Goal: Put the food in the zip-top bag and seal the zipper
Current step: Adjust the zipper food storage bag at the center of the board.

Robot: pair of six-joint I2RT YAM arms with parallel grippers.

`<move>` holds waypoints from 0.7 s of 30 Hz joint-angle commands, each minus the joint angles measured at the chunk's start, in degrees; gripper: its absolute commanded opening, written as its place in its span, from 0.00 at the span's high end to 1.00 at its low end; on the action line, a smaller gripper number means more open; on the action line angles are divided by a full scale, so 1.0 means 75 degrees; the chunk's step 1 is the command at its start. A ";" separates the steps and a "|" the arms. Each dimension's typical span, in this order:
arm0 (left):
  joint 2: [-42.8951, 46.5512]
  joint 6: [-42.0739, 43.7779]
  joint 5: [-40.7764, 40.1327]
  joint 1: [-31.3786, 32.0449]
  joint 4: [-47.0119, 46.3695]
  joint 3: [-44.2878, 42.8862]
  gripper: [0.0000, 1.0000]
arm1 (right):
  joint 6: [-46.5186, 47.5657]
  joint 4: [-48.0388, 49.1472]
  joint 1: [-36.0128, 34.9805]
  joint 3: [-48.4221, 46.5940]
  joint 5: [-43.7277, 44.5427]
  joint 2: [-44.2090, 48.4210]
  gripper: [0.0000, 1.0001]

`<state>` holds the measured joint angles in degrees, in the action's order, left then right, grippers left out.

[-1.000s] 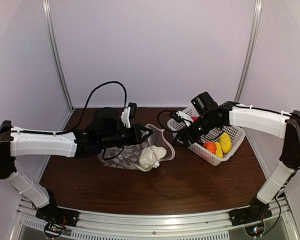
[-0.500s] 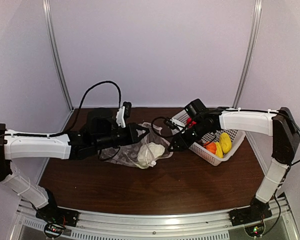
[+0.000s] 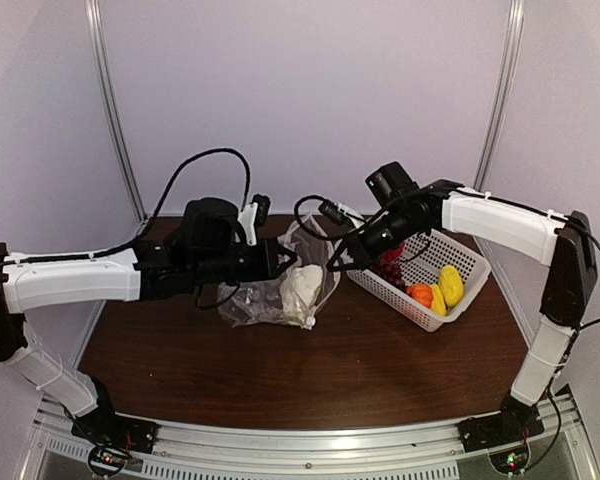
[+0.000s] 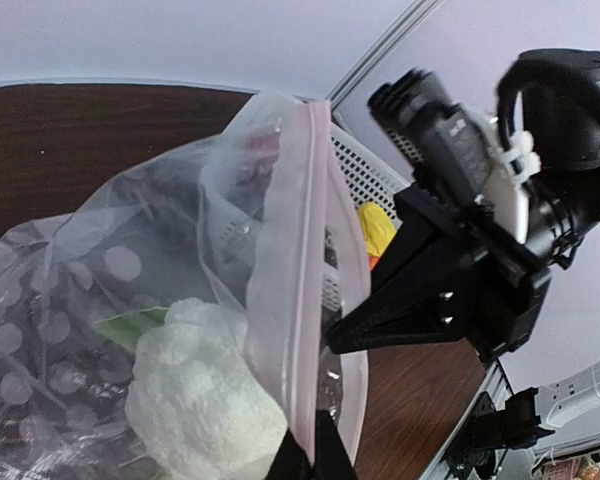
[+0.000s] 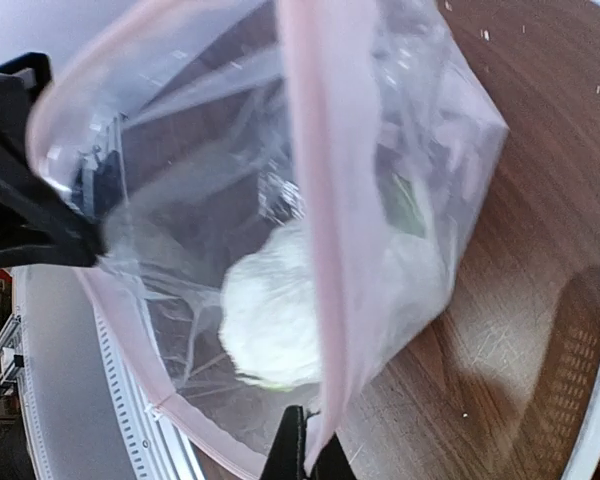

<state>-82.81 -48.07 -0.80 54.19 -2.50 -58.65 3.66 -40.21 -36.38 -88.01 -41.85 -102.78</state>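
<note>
While left gripper (image 3: 286, 262) pinched one side of zip-top bag (image 3: 255, 300) mouth, right gripper (image 3: 337, 263) pinched other side; white cauliflower (image 3: 302, 284) sat inside

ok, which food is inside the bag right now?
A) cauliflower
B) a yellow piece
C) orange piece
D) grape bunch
A: the white cauliflower shows through the clear zip-top bag, while the orange piece, yellow pieces and grape bunch lie in the white basket.
</note>
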 commanded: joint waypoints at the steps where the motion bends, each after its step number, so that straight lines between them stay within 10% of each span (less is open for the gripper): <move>1: 0.0178 0.1139 -0.0541 -0.0031 0.2117 -0.1599 1.00 | 0.0125 -0.0379 0.0049 -0.0581 -0.0291 0.0662 1.00; 5: 0.0795 0.1749 -0.2082 -0.0125 0.3266 -0.2216 1.00 | -0.0052 -0.0743 0.0396 -0.1667 -0.0999 0.0485 1.00; 13: -0.0438 0.1178 0.0317 -0.0318 0.3484 -0.2948 1.00 | 0.0241 -0.1443 0.0433 -0.2612 -0.1645 -0.0166 1.00; 21: -0.0318 0.2049 -0.0792 -0.0817 0.4538 -0.4096 1.00 | 0.0707 -0.1343 0.0429 -0.2622 -0.0563 0.0312 0.92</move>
<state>-86.04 -37.19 -5.43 51.20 28.25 -84.07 6.11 -48.82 -33.12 -105.08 -49.06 -102.56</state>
